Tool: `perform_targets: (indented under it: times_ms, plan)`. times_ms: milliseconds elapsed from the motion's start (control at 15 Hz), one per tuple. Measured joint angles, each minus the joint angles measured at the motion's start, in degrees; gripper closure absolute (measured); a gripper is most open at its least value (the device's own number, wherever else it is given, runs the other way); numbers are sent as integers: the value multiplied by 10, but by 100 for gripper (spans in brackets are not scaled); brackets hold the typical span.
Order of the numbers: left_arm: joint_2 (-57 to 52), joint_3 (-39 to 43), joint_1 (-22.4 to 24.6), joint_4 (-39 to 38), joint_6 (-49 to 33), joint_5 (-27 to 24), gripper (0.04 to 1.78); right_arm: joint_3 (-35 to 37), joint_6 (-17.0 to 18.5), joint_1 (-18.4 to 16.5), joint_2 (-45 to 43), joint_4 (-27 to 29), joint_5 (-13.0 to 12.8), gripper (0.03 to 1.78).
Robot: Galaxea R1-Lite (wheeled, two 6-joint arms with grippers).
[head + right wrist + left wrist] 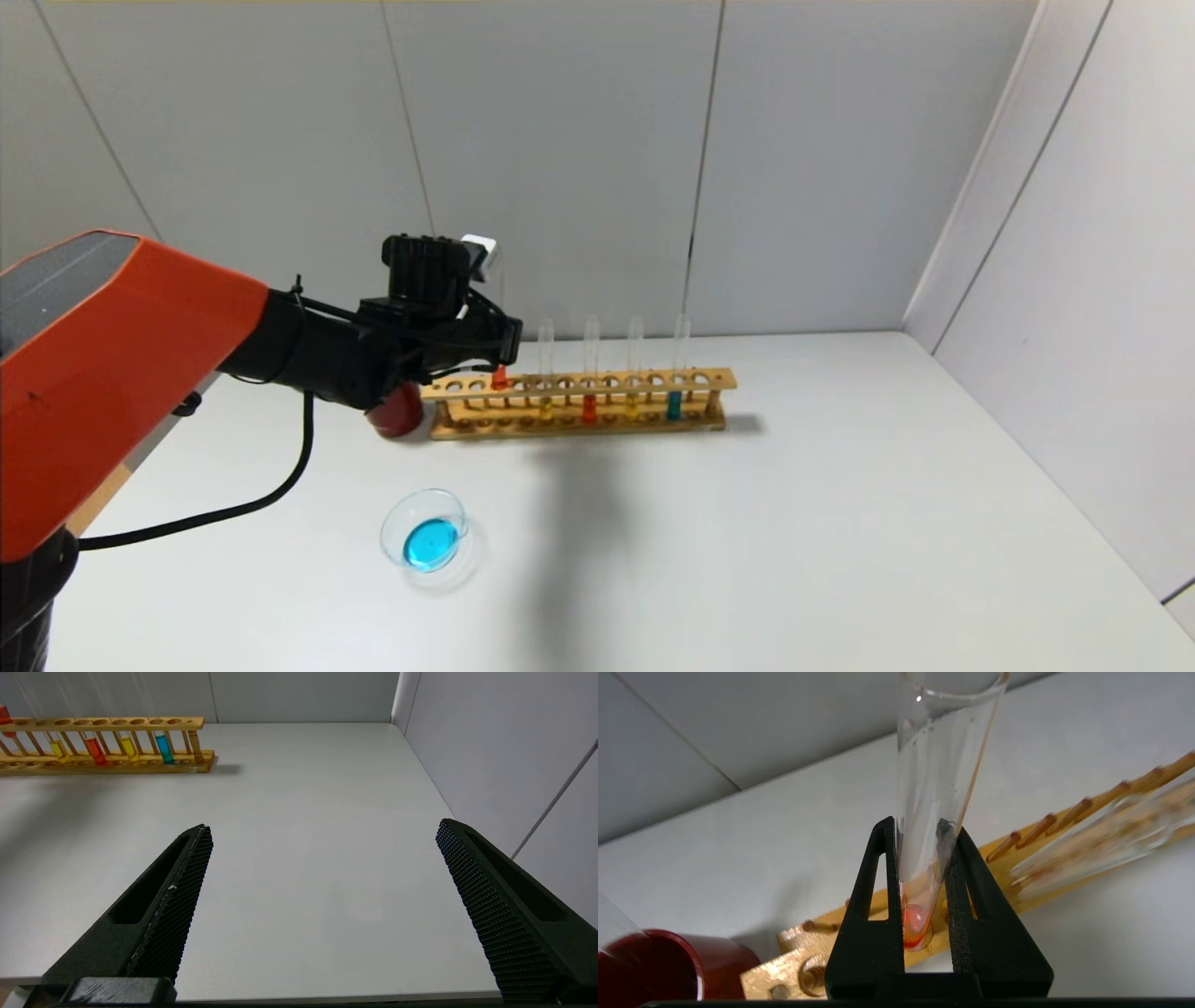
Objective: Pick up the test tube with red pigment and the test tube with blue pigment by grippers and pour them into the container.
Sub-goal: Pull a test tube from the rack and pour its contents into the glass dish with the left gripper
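Observation:
My left gripper (495,347) is shut on the test tube with red pigment (499,378), at the left end of the wooden rack (579,425). The tube stands about upright, its red bottom level with the rack's top rail. In the left wrist view the fingers (873,933) clamp the tube (934,765) just above the red liquid. The test tube with blue pigment (674,403) stands in the rack near its right end, also in the right wrist view (164,749). The container (425,532), holding blue liquid, sits on the table in front of the rack. My right gripper (324,826) is open and empty, well above the height of the table top.
A second red tube (589,408) and two yellow tubes (546,409) stand in the rack. A dark red cup (397,415) sits by the rack's left end, under my left arm. Grey walls close off the back and right of the white table (840,523).

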Motion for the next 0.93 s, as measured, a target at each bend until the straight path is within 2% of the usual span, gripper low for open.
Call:
perform_targets:
  times_ms: [600, 733, 933]
  plan:
    - [-112, -22, 0, 37, 39, -1, 151, 0, 0, 0, 0, 0, 0, 6]
    - [-151, -7, 2, 55, 60, -2, 151, 0, 0, 0, 0, 0, 0, 6]
    - [-220, 48, 23, 89, 135, -18, 151, 0, 0, 0, 0, 0, 0, 6]
